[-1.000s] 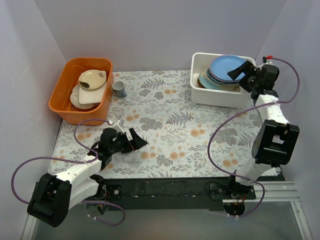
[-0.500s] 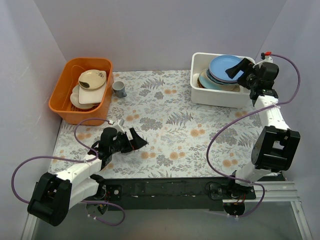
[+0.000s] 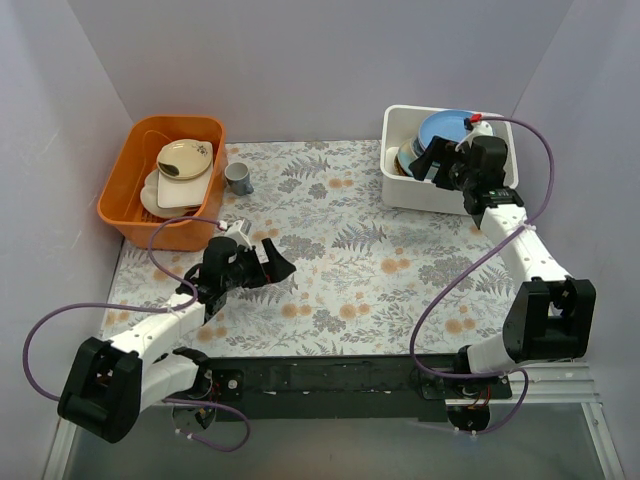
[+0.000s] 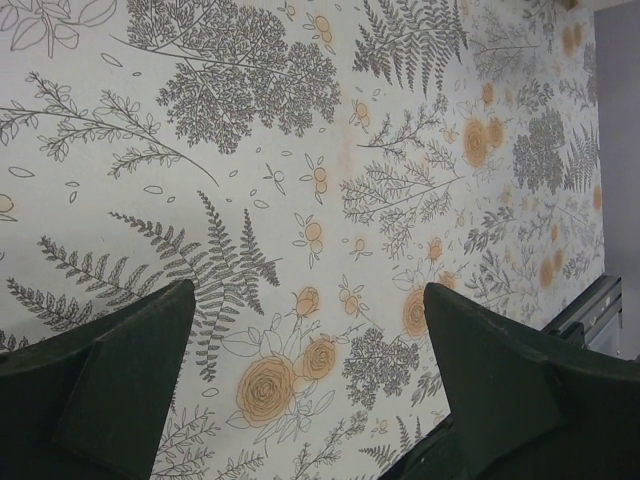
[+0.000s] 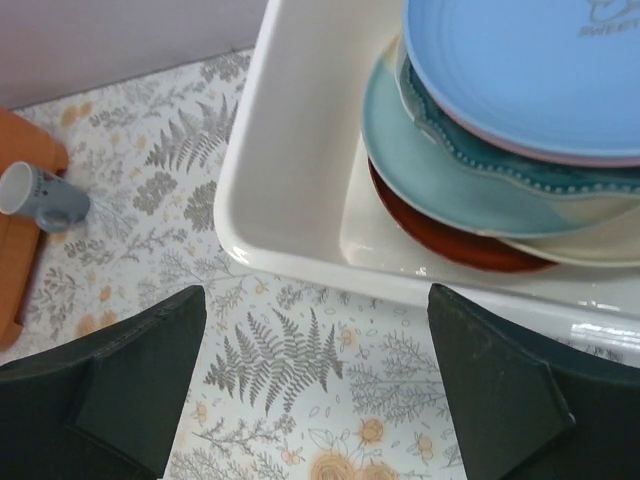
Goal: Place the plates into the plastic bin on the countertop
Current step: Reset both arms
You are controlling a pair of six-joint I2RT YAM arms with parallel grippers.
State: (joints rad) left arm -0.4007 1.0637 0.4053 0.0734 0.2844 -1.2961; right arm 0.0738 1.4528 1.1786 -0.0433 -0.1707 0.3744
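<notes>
I'm seeing plates [image 5: 520, 70] leaning stacked in the white plastic bin [image 5: 290, 150], far right of the countertop [image 3: 350, 240]: light blue on top, teal scalloped beneath | right gripper [image 5: 312, 300] hovering by the bin's front-left corner, jaws spread, empty | left gripper [image 4: 308, 290] hovering over the countertop, jaws spread, empty

Soft, even light fills all three views; shadows on the countertop [image 3: 350, 250] are faint; a small glint marks the bin [image 5: 262, 190] floor; in both wrist views the near fingers [image 4: 110, 390] sit dark, slightly blurred.

Lab test booth: plain walls [image 3: 300, 60] (three sides) enclose the floral countertop [image 3: 340, 250].
</notes>
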